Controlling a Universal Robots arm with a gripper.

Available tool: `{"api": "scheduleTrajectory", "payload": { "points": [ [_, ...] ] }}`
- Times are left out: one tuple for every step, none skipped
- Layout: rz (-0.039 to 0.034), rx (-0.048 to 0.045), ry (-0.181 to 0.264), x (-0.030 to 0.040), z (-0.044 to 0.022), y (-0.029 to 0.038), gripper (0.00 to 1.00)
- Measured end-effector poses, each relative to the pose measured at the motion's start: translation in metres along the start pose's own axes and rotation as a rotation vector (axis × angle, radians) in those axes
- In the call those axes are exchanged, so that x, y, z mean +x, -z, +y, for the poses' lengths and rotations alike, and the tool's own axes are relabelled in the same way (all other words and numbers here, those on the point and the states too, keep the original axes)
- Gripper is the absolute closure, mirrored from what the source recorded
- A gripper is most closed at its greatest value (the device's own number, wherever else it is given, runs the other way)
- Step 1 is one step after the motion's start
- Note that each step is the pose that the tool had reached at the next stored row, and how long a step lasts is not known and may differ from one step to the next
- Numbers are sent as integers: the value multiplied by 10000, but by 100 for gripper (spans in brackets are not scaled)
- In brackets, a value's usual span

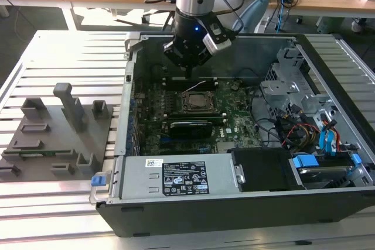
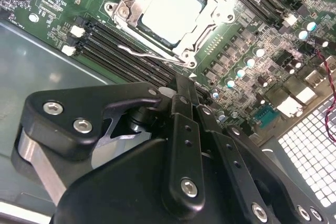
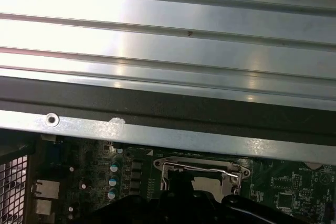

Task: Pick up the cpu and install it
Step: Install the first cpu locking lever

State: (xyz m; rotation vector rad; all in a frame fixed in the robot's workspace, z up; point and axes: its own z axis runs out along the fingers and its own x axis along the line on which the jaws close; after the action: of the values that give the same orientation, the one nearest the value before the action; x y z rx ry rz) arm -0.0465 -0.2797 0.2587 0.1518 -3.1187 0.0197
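Hovering above the open computer case (image 1: 246,203), my gripper (image 1: 188,73) hangs clenched, fingers (image 2: 184,95) pressed together on nothing. Item: cpu (image 2: 172,11), pale and square, seated in the motherboard (image 1: 234,124) socket frame (image 2: 202,40), lying at six o'clock from my fingertips in the exterior view.

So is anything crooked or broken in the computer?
Nothing looks broken. The cpu lies flat and square in its socket frame on the motherboard. The thin wire lever beside the socket sticks out unlatched. The gripper hangs just above.
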Motion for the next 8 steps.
{"api": "scheduleTrajectory", "payload": {
  "points": [
    [1, 0, 0, -3, 0, -2, 89],
    [2, 0, 0, -6, -1, -4, 89],
    [3, 1, 0, -9, -1, -5, 89],
    [3, -1, 0, -13, -1, -7, 89],
    [4, -1, 0, -16, -1, -9, 89],
    [5, -1, 1, -19, -2, -12, 89],
    [6, -2, 0, -20, -2, -14, 89],
    [6, -3, -1, -22, -2, -18, 89]
  ]
}}
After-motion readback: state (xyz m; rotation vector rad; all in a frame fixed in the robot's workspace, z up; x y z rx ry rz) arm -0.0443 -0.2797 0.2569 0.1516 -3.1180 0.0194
